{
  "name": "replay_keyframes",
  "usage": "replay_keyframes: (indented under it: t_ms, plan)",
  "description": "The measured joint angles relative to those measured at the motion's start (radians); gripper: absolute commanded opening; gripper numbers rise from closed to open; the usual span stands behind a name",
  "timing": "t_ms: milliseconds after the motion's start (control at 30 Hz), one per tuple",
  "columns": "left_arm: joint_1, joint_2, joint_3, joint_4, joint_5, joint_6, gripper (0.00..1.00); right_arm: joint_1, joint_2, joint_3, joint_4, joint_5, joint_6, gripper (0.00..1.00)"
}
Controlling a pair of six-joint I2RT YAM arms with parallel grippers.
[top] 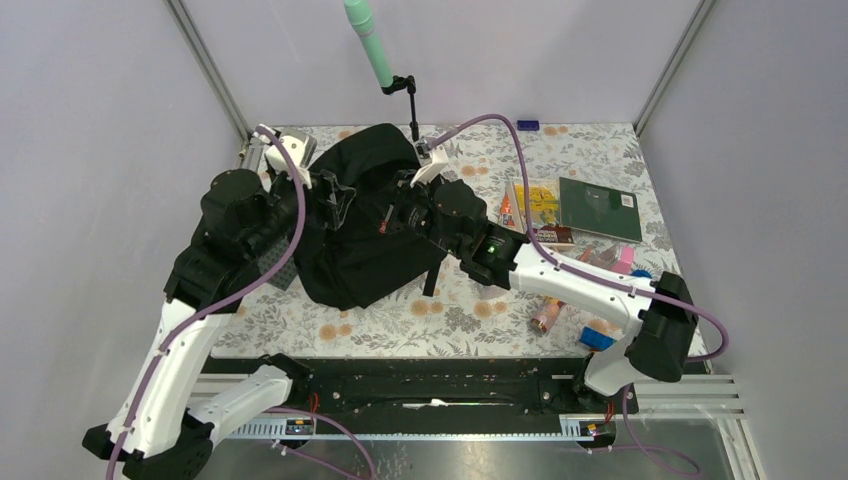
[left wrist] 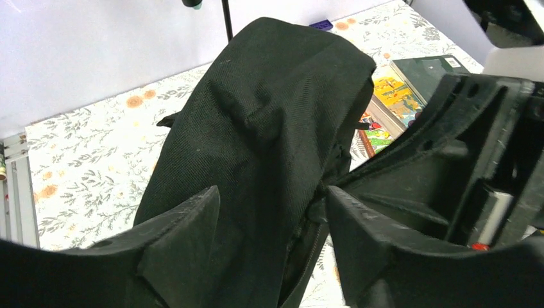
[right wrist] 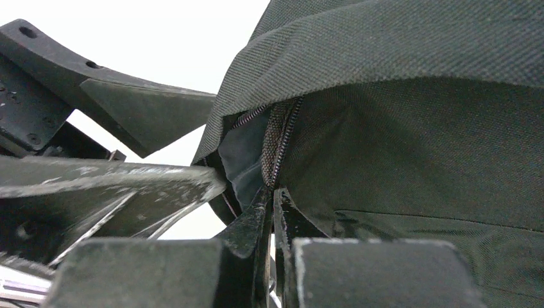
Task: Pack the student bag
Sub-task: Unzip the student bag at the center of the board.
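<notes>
Right claw point(right wrist: 272, 215), clamped on the zipper edge point(right wrist: 280, 138) of the student bag point(right wrist: 417, 128), should keep hold until the left claw point(left wrist: 272, 196), spread apart astride the fabric, closes on it, then let go.

This is a robot lab test cell. Plain pale wall panels point(top: 90, 150) box in the table point(top: 300, 325) on three sides, framed by bare aluminium posts point(top: 205, 60). The left arm point(top: 175, 350) and right arm point(top: 580, 285) are bolted to a metal rail point(top: 660, 395) at the near edge and trail purple cables point(top: 500, 122). A clamp stand point(top: 411, 105) rises at the back of the table.
</notes>
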Motion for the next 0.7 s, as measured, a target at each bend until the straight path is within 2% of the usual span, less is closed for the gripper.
replay_keyframes:
  t_ms: [67,267,467,533,633,700]
  plan:
    - [0.000,0.014,-0.002,0.000,-0.010,0.005,0.42,0.000,-0.007,-0.010,0.001,0.000,0.000,0.00]
    - [-0.001,0.049,-0.011,0.017,-0.078,0.003,0.08,0.034,-0.063,-0.108,0.029,0.057,-0.018,0.00]
    - [-0.002,0.043,-0.055,0.095,-0.152,-0.024,0.00,0.139,-0.154,-0.360,0.171,0.188,0.001,0.00]
    - [-0.002,0.040,-0.069,0.120,-0.167,-0.029,0.00,0.198,-0.164,-0.471,0.227,0.261,0.021,0.13]
    - [-0.004,0.027,-0.105,0.157,-0.170,-0.032,0.00,0.259,-0.164,-0.547,0.242,0.330,0.034,0.46]
    - [-0.004,0.014,-0.133,0.186,-0.166,-0.031,0.00,0.281,-0.174,-0.571,0.234,0.359,0.030,0.61]
